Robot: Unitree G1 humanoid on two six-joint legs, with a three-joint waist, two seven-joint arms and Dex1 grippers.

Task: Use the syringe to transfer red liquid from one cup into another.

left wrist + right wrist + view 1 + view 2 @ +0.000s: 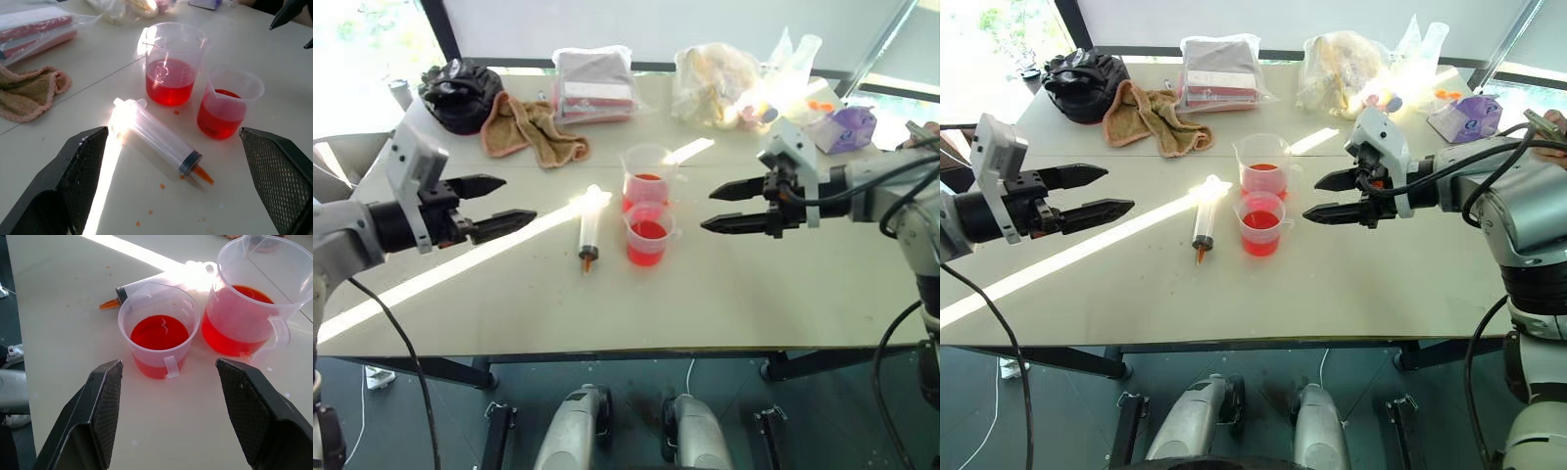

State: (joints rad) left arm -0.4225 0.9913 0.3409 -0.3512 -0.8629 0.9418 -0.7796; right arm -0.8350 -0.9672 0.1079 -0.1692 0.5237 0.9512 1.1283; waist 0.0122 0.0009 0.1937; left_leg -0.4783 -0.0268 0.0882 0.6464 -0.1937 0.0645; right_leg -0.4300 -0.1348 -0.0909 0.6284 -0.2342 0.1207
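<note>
Both tools (504,204) (722,207) agape — level, flanking syringe (590,227)

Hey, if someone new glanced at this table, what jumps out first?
Two clear cups of red liquid stand mid-table, the smaller cup nearer the robot than the larger cup. The syringe lies flat just left of them in a sunlit stripe. The open left gripper and right gripper hover on either side.

Both arms raised, reaching inward from either side. Left hand (499,204) roughly level, pointing toward the middle, black fingers spread wide, nothing between them. Right hand (729,208) faces it from the opposite side, tipped slightly downward, fingers likewise parted and empty. Hands well apart.
</note>
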